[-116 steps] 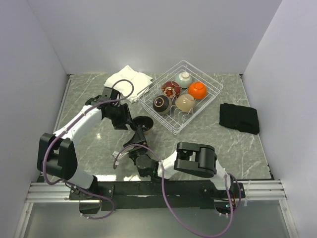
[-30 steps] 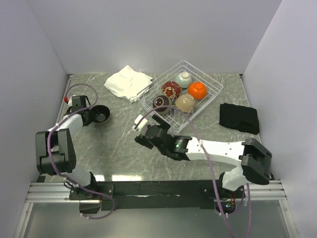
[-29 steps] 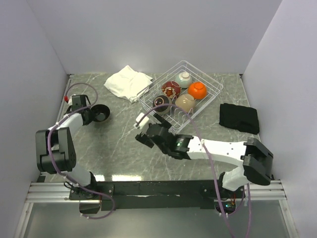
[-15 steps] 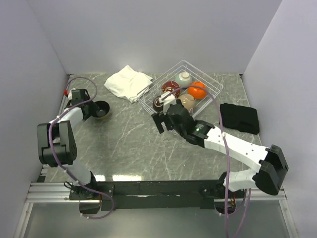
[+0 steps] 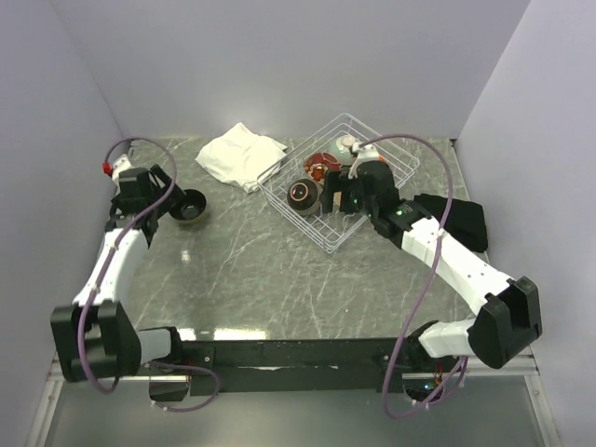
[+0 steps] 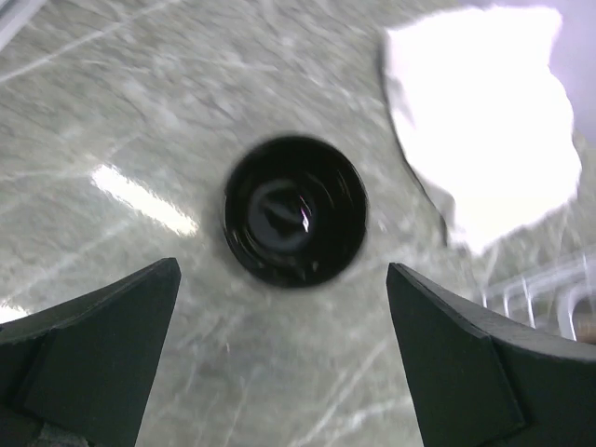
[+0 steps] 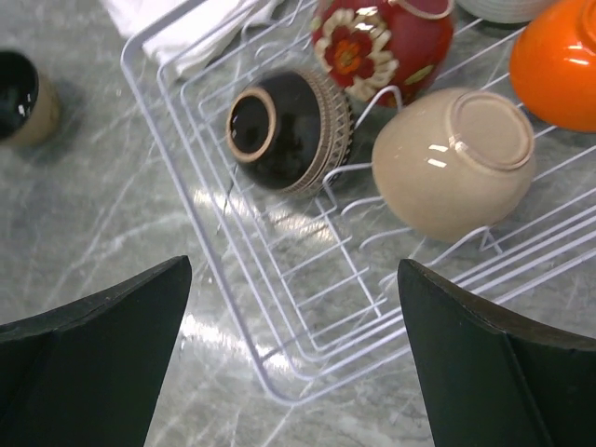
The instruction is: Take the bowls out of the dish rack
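The white wire dish rack (image 5: 291, 220) holds a dark brown bowl (image 5: 303, 193) on its side and a red patterned bowl (image 5: 321, 166). My right gripper (image 5: 341, 197) hovers open and empty over the rack. Its wrist view shows the rack (image 7: 186, 200), the dark bowl (image 7: 289, 116), the red bowl (image 7: 382, 42), a beige bowl (image 7: 456, 158) upside down and an orange bowl (image 7: 559, 60). A black bowl (image 5: 191, 207) stands upright on the table at the left. My left gripper (image 5: 164, 199) is open and empty just short of this black bowl (image 6: 293, 209).
A folded white cloth (image 5: 240, 154) lies at the back, left of the rack, and shows in the left wrist view (image 6: 484, 121). A black cloth (image 5: 463, 222) lies right of the rack, partly under my right arm. Walls close in the table on both sides.
My right arm has swung from the table's middle to over the rack. My left gripper has drawn back from the black bowl, which stays on the table.
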Available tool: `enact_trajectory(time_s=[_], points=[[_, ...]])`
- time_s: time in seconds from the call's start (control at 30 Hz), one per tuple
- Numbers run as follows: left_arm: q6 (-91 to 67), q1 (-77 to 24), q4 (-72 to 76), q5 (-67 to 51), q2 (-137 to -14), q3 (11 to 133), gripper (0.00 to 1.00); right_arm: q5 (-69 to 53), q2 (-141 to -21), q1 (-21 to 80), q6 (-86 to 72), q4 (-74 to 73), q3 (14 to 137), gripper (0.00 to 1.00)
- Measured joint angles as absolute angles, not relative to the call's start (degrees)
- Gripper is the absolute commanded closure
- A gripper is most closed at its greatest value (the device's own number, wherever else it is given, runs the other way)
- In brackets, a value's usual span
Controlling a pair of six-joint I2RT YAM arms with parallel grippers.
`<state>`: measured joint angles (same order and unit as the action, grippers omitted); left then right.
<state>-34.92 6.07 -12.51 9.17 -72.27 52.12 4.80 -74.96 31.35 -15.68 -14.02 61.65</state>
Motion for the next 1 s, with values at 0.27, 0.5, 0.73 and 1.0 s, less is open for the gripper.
enact_trajectory(time_s=[0.27, 0.5, 0.73, 1.0], points=[[-29.2, -4.3, -17.5, 7.7, -56.8, 43.6, 0.01, -2.2, -83.4, 25.2, -19.3, -12.7, 68.1, 0.0], [-25.6, -5.3, -18.7, 8.9, -47.9, 37.8, 0.01, -5.7, -94.2, 24.3, -20.2, -12.3, 74.4, 0.0], [-23.8, -6.1, -18.2, 11.0, -48.5, 36.5, 0.01, -8.7, -103.3, 24.3, -20.3, -12.0, 79.0, 0.0], [-23.2, -6.4, -17.0, 11.9, -49.1, 36.5, 0.0, -9.5, -108.4, 24.3, -20.1, -12.1, 82.8, 0.0]])
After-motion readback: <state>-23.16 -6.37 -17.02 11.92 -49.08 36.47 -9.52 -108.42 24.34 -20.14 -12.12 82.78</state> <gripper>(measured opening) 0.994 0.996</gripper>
